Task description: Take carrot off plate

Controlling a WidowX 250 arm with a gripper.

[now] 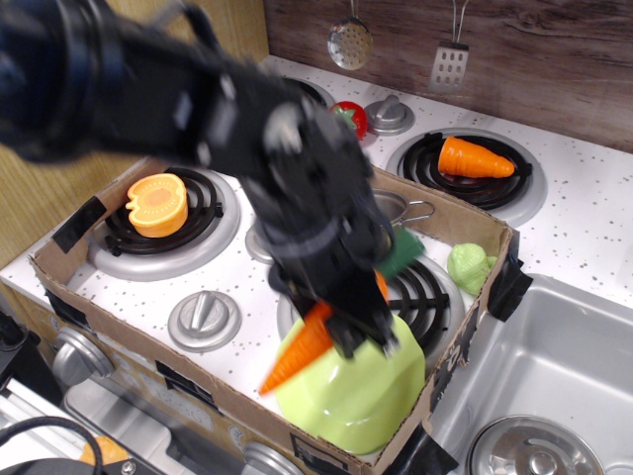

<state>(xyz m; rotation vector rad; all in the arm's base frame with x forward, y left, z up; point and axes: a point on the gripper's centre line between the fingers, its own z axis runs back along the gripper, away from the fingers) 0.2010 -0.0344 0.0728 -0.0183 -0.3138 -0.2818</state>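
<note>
We saw the gripper clamped on the carrot, tip toward 7 o'clock, above the tilted plate, green top toward 1 o'clock.
</note>
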